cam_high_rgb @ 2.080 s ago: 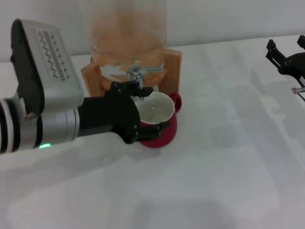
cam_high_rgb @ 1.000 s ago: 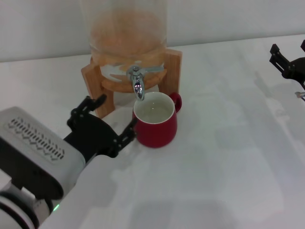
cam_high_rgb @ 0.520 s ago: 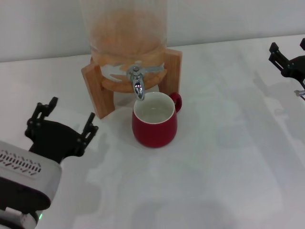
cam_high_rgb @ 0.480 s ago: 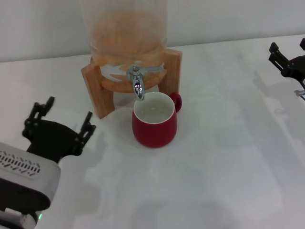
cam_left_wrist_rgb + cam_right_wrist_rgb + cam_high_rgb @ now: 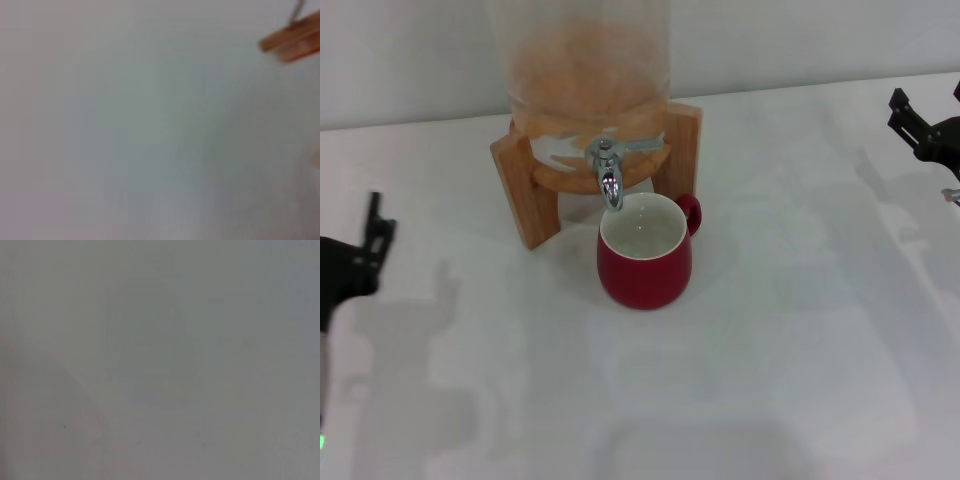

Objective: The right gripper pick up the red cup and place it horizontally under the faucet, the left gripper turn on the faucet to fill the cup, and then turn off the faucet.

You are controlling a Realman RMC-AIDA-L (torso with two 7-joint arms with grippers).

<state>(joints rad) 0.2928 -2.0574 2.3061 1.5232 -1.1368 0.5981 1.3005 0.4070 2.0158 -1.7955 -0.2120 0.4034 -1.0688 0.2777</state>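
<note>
Under the faucet [image 5: 609,178] I see the red cup [image 5: 644,250] upright, filled; both grippers well clear, jaws open; task apparently complete.

cup [image 5: 644,262] under faucet [image 5: 608,172] | stand [image 5: 525,185] behind | on table [image 5: 780,330]

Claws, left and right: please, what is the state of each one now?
Left claw: at the left edge of the head view, holding nothing; open.
Right claw: at the far right edge, open, empty.
</note>
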